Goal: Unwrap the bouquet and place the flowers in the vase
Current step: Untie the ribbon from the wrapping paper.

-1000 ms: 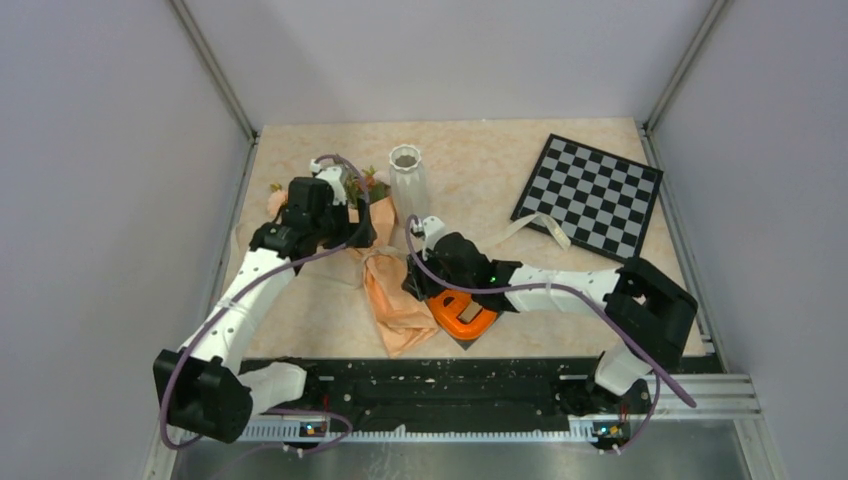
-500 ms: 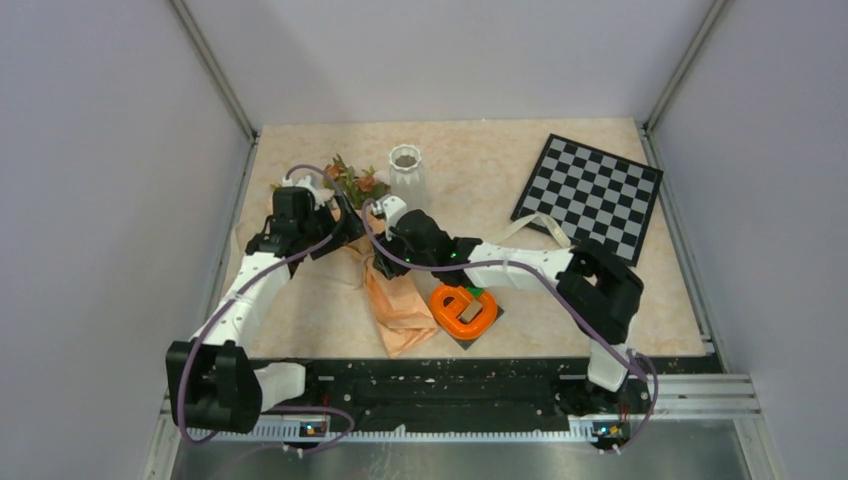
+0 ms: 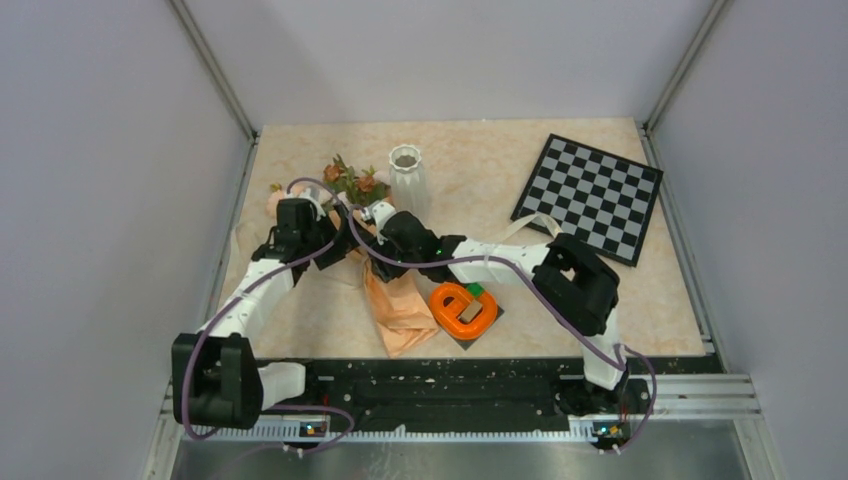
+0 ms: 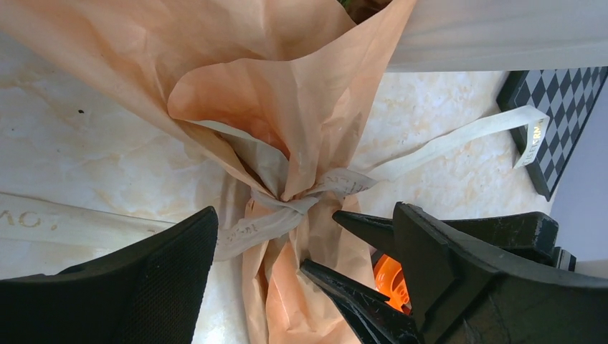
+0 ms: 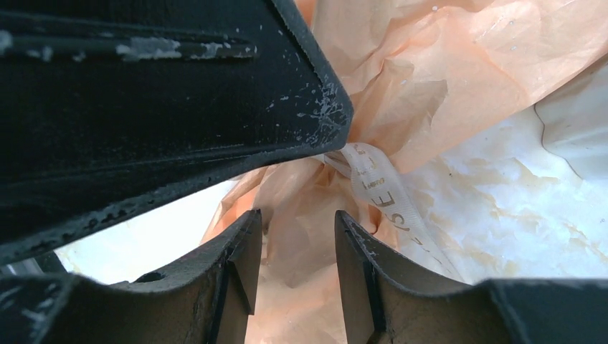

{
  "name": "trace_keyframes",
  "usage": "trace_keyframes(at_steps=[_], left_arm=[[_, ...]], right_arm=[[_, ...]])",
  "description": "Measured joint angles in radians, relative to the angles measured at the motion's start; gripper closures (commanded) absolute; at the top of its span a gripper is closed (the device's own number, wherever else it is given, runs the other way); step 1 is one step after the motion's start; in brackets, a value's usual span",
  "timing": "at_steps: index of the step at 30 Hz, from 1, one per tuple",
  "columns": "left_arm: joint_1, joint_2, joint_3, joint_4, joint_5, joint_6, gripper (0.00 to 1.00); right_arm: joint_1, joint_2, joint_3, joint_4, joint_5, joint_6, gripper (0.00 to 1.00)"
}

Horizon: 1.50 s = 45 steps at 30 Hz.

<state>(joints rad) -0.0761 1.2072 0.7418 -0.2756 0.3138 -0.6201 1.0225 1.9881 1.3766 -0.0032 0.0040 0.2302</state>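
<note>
Beige marbled counter (image 3: 480, 170) sitting inside grey-walled cell. Bouquet (image 3: 395, 295) lying left of centre, paper tail pointing toward arm bases, cream ribbon (image 4: 287, 208) knotted round waist. Flowers (image 3: 350, 180) poking out far end, just beside vase (image 3: 408, 178) standing upright at back. Left gripper (image 4: 305, 215) hovering with jaws wide apart, straddling knot, holding nothing. Right gripper (image 5: 295, 218) reaching in with jaws partly apart, straddling crumpled paper below knot, no clamp visible. Orange ring (image 3: 462, 308) lying near paper tail.
</note>
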Motion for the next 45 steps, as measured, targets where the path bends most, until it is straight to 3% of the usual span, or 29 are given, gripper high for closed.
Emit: trace_keyframes(at_steps=[26,45], left_arm=[[0.003,0.035,-0.098,0.134,0.006,-0.04,0.3],[0.002,0.115,-0.098,0.203,-0.051,-0.031,0.48]], right_arm=[[-0.032,0.02,0.056,-0.028,-0.018,-0.039,0.54],[-0.072,0.058,0.066,-0.021,-0.027,-0.043,0.63]])
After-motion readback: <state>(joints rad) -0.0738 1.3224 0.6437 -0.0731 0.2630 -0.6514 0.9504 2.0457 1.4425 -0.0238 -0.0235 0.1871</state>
